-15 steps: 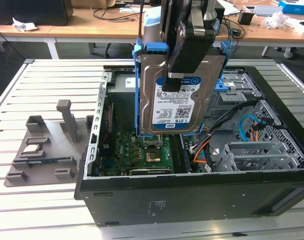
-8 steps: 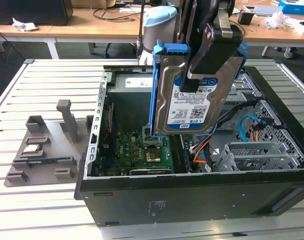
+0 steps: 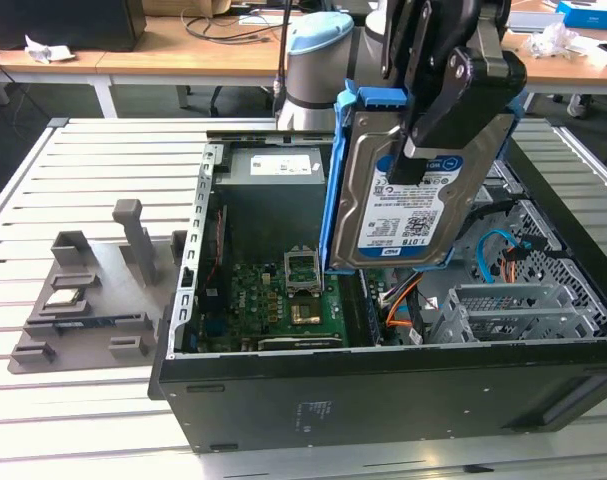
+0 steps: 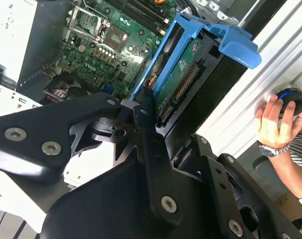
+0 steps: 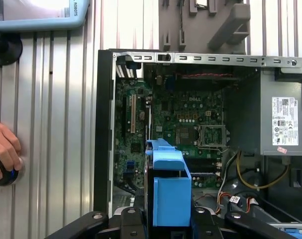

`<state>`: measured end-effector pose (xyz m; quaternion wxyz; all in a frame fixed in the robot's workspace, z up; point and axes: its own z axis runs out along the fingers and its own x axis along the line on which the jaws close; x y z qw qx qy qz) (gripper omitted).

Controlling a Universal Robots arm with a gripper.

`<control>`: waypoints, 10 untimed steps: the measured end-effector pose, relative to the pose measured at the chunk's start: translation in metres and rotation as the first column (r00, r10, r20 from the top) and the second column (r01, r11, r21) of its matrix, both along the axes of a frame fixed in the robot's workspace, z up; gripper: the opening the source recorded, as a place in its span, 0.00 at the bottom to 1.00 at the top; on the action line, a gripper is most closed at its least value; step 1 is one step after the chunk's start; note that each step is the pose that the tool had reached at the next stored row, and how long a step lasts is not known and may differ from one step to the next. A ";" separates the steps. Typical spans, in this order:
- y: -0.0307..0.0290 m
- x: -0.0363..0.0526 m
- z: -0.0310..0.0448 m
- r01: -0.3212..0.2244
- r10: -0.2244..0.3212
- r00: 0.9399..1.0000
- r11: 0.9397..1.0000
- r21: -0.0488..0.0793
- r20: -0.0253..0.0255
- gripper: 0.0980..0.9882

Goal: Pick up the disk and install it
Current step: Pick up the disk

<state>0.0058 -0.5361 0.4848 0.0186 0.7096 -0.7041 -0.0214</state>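
Note:
The disk (image 3: 408, 215), a silver hard drive with a white-and-blue label in a blue carrier frame, hangs upright above the open computer case (image 3: 383, 400). My gripper (image 3: 411, 160) is shut on it from above, with one black finger (image 3: 415, 150) pressed across the labelled face. In the second wrist view the disk (image 4: 183, 69) shows edge-on between the fingers (image 4: 143, 112), over the motherboard (image 4: 111, 45). In the first wrist view the blue carrier (image 5: 168, 191) rises from between the black fingers (image 5: 128, 219), above the case's inside.
The case lies on its side on a slatted metal table (image 3: 73, 400), with a power supply (image 3: 273, 175) and a metal drive cage (image 3: 513, 310). A grey fixture (image 3: 93, 290) stands at the exterior view's left. A person's hand (image 4: 277, 124) rests on a round button beside the case.

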 end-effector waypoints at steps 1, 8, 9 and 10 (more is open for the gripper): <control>0.0000 0.0031 -0.0001 0.000 0.000 1.000 1.000 0.000 0.000 0.30; 0.0000 0.0251 -0.0005 0.000 0.000 1.000 1.000 0.000 0.000 0.30; 0.0000 0.0282 -0.0006 0.000 0.000 1.000 1.000 0.000 0.000 0.30; 0.0000 0.0303 -0.0007 0.000 0.000 1.000 1.000 0.000 0.000 0.30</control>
